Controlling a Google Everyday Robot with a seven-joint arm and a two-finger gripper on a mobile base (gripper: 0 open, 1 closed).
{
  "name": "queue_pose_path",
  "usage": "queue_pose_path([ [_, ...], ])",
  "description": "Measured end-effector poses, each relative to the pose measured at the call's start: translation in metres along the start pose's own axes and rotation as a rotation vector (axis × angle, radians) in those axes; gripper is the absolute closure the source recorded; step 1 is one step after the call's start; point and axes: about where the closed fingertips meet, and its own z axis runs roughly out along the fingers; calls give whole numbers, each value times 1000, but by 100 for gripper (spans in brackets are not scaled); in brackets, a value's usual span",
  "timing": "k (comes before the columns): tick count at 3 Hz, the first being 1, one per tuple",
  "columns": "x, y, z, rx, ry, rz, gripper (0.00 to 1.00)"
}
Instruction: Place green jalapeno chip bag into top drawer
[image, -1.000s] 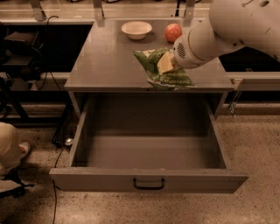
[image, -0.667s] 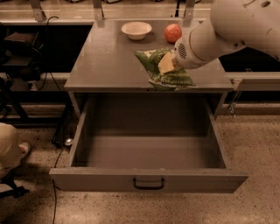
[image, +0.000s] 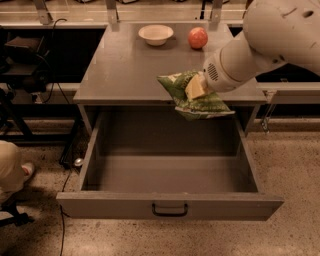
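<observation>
The green jalapeno chip bag (image: 192, 97) is a crinkly green foil bag with a pale banner. My gripper (image: 196, 88) is shut on it, with one pale fingertip (image: 195, 87) pressed on the bag's upper side. The bag hangs in the air at the front right edge of the grey cabinet top (image: 130, 70), with only its lower part over the back right part of the top drawer (image: 170, 175). The drawer is pulled fully open and nothing lies in it. Its small dark handle (image: 170, 210) sits at the centre of the front panel. The big white arm (image: 260, 45) enters from the upper right.
A white bowl (image: 156, 34) and a red apple (image: 198, 37) stand at the back of the cabinet top. A person's leg and shoe (image: 12, 170) are at the left edge on the floor. A dark cable (image: 67, 165) runs down beside the drawer's left wall.
My gripper has carried the bag slightly forward and down, still at the cabinet top's front edge. The drawer, bowl and apple have not moved.
</observation>
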Motion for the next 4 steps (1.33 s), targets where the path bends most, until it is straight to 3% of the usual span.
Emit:
queue_pose_path([
  [2,54,9,41,-3,170,-31,100],
  [4,80,14,87,-9,233,-31,100],
])
